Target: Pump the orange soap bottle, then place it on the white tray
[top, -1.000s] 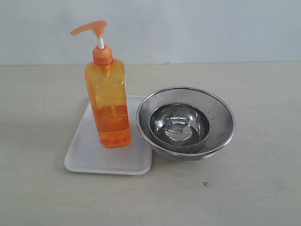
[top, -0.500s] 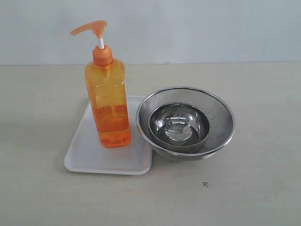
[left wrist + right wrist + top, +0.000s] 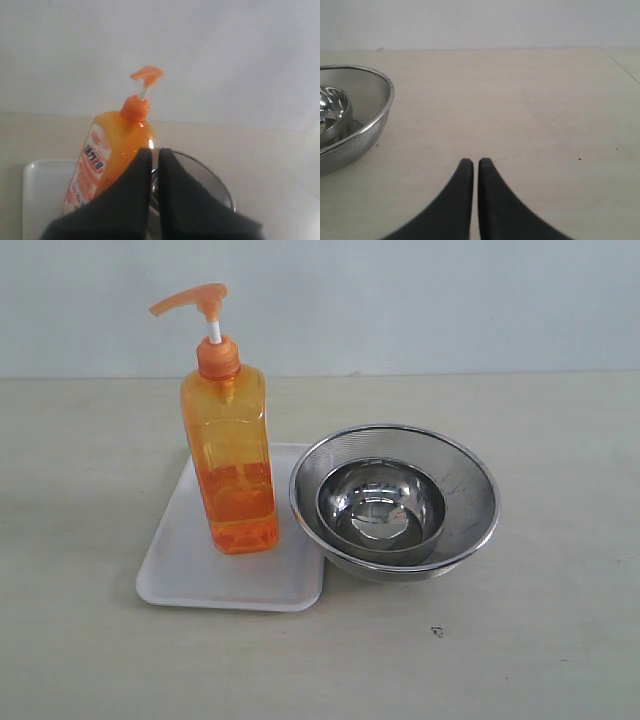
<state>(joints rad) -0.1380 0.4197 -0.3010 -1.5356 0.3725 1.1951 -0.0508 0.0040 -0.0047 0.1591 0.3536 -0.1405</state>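
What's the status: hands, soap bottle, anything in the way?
Left hand shut, empty. Right hand shut, empty. Soap bottle upright on white tray. Nested steel bowls beside tray, nothing blocking.

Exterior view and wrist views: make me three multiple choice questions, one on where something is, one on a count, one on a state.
1. Where does the tall clear orange plastic soap bottle stand?
A. On the flat white rectangular tray
B. Inside a bowl
C. On the bare table

2. How many round steel bowls are there?
A. One
B. Two
C. Four

3. How is the left hand?
A. Wide open
B. Shut on the bottle
C. Shut, empty

Answers:
1 A, its base rests within the tray's rim.
2 B, a smaller polished steel bowl sits inside the mesh steel bowl.
3 C, its fingers meet with nothing between them.
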